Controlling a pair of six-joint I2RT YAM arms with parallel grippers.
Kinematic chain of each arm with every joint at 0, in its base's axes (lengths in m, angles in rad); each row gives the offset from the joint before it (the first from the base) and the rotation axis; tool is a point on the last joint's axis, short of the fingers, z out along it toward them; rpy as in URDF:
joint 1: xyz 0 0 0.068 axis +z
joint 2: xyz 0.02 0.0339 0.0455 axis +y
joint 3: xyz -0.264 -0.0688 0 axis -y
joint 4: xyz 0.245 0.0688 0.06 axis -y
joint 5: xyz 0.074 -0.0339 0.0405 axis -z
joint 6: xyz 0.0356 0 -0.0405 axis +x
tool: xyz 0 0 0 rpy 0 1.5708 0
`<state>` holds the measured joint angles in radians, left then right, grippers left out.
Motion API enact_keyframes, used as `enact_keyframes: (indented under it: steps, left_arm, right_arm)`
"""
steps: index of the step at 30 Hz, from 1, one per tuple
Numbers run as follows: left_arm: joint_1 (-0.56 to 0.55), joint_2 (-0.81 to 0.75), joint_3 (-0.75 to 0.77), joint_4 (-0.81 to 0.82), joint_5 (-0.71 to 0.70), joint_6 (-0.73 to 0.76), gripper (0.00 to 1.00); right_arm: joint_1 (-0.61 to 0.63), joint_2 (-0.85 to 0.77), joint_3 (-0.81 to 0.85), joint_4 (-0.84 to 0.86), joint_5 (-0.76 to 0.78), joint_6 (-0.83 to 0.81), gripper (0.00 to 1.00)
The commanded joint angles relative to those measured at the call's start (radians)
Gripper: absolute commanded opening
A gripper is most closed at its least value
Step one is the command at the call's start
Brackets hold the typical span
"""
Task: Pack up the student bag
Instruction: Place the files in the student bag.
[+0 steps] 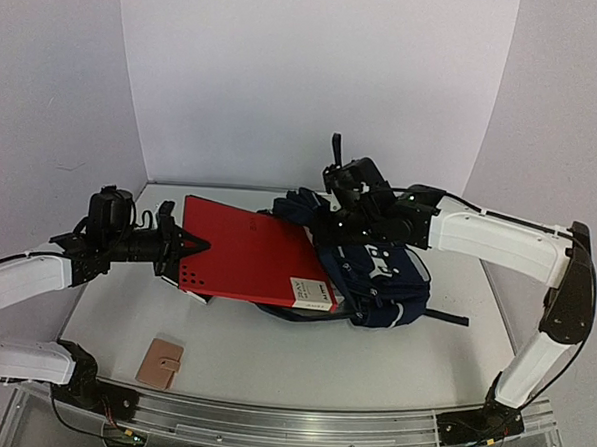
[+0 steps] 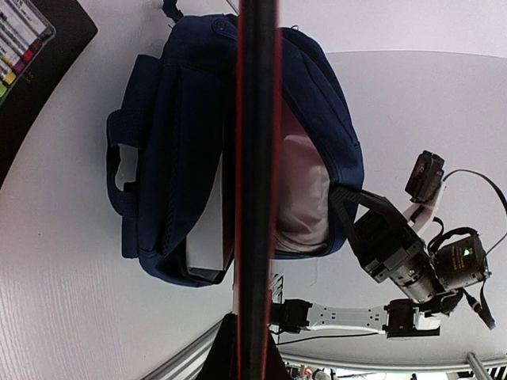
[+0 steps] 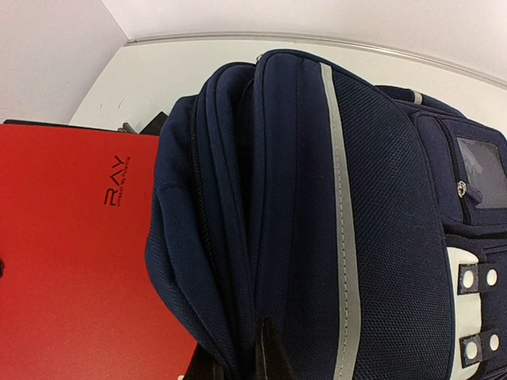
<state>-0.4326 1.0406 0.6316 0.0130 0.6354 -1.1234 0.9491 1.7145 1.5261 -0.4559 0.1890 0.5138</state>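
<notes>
Inserting | your left hand [image 1: 187, 248] grips flat red folder [image 1: 247, 256] | right hand [image 1: 331, 223] pinches navy fabric backpack [image 1: 390, 283] open | next: slide deeper

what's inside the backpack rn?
In the open backpack: a white block and a pale sheet. The red folder, edge-on in front, hides the middle; deeper contents unseen.

The folder [image 1: 252, 256] extends straight ahead of the left end effector [image 1: 182, 245], which clamps its near edge. Its far end meets the open mouth of the student bag [image 1: 376, 273]. The bag lies on the surface [image 1: 271, 357] beyond the folder. The right end effector [image 3: 257, 352] pinches the bag's rim from the opposite side. A slim box [image 2: 204, 237] sits inside the bag beside the folder. A small pouch [image 1: 159, 362] lies on the surface, well apart from the left end effector, toward the arm bases.
</notes>
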Motion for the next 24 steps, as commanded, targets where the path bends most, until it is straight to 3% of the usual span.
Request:
enact_keyframes:
  steps: [1,9,17,24]
  left_arm:
    - [-0.002,0.068,0.049,0.224,-0.096,-0.007,0.00]
    - [-0.112,0.211,0.114,0.279,-0.188,0.015,0.00]
    - [-0.232,0.344,0.170,0.409,-0.403,0.071,0.00]
    - [-0.235,0.258,0.136,0.375,-0.562,0.097,0.00]
  right_arm:
    - [0.059,-0.054,0.085,0.166,0.050,0.037,0.00]
    - [0.103,0.016,0.118,0.236,0.072,0.055,0.00]
    - [0.130,0.065,0.167,0.301,0.043,0.071,0.00]
    - [0.136,0.030,0.130,0.307,0.075,0.078,0.00]
